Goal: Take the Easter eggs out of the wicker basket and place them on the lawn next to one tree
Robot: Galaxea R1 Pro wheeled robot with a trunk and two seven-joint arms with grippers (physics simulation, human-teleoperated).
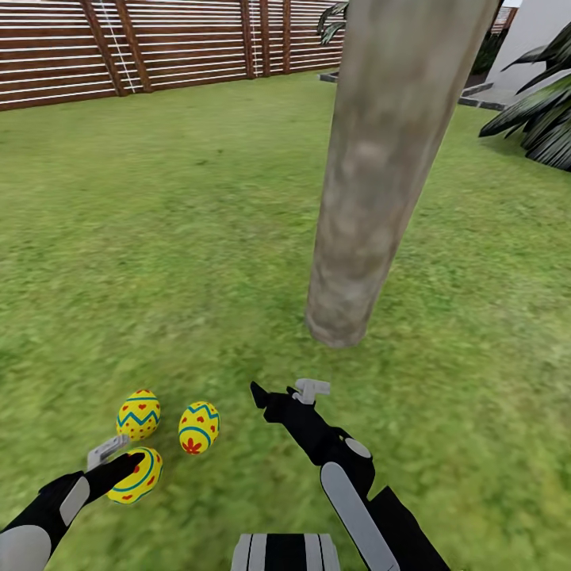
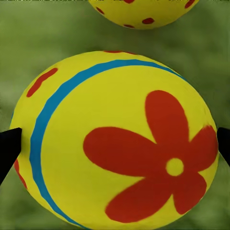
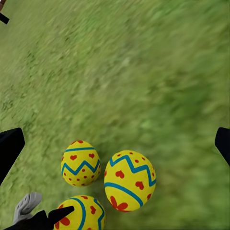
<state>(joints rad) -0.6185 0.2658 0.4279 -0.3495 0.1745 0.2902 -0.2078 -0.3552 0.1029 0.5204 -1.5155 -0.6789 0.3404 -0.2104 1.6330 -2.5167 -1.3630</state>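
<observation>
Grass of the lawn (image 1: pixel 182 238) runs back to a slatted fence (image 1: pixel 159 47), and the tree (image 1: pixel 381 182) rises out of frame, its crown cut off. Three eggs lie close together on the grass left of the trunk: far egg (image 1: pixel 139 414), right egg (image 1: pixel 198 427) and near egg (image 1: pixel 136 476). Left end effector (image 1: pixel 119 464) is spread wide over the near egg, partly hiding it. Right end effector (image 1: pixel 287 392) hangs spread wide, holding nothing, just before the trunk's foot.
</observation>
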